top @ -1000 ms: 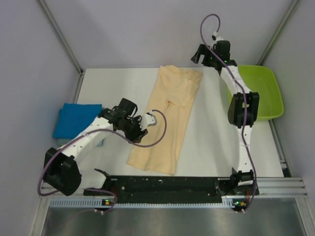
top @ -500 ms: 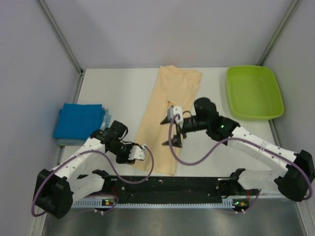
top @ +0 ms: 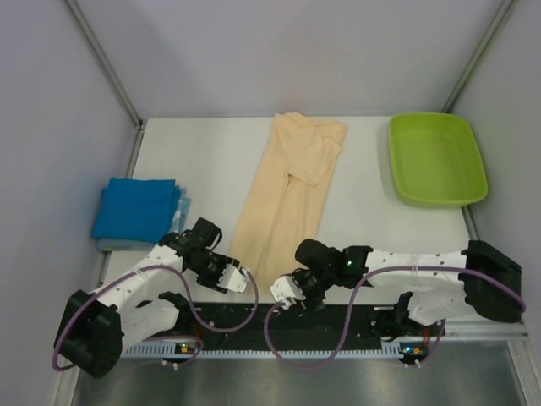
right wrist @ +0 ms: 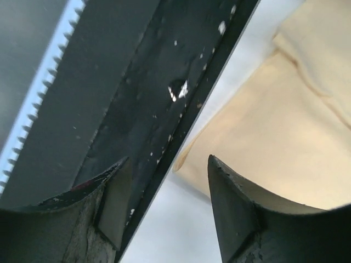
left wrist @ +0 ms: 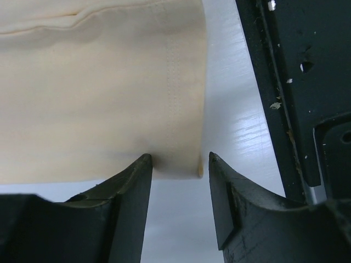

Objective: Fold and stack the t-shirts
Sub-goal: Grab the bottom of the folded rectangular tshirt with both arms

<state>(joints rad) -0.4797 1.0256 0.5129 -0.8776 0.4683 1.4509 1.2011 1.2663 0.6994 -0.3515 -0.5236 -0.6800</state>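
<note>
Both arms have swung in within the last second. The right gripper (right wrist: 169,163) came from far back by the lime-green plastic tray (top: 396,161), crossed the cloth, and now sits at the near hem. The left gripper (left wrist: 176,161) slid down from the shirt's left edge to the same hem.

The pale peach-cream t-shirt (top: 292,182) has not moved and is a long half-folded strip. Each gripper's fingers are apart with nothing clamped. A hem corner lies just between the left fingertips, and the other corner lies just ahead of the right ones. Likely a two-corner pinch is next, then a fold away toward the collar.

The bright blue folded t-shirt (top: 135,207) lies well outside the left fingers, untouched.

Room is tight, with the black base rail (top: 338,320) right beside both sets of fingers. White table (top: 203,161) ahead of them is open.
</note>
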